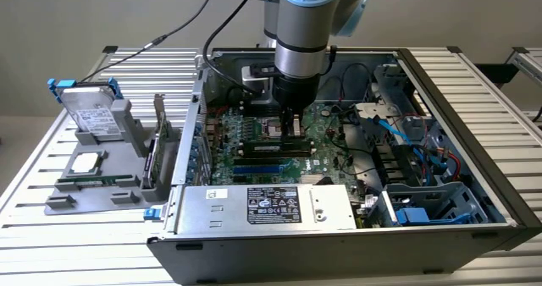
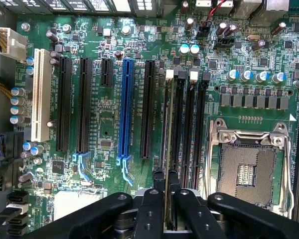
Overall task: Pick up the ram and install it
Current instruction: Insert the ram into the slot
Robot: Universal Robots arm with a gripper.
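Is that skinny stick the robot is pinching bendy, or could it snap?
Probably stiff: the ram runs dead straight out from the gripper without sagging. It looks very thin edge-on, so it is likely light, and a sideways push could perhaps crack it. Pinched by its flat sides, lined up along the black memory slots, it seems unlikely to slip.

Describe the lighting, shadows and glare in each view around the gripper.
Exterior view: soft, even light; the computer case is dim inside beneath the gripper; the power supply shines pale. Wrist view: bright light on the motherboard, glints on the socket frame, dark fingers, the ram a thin pale edge.
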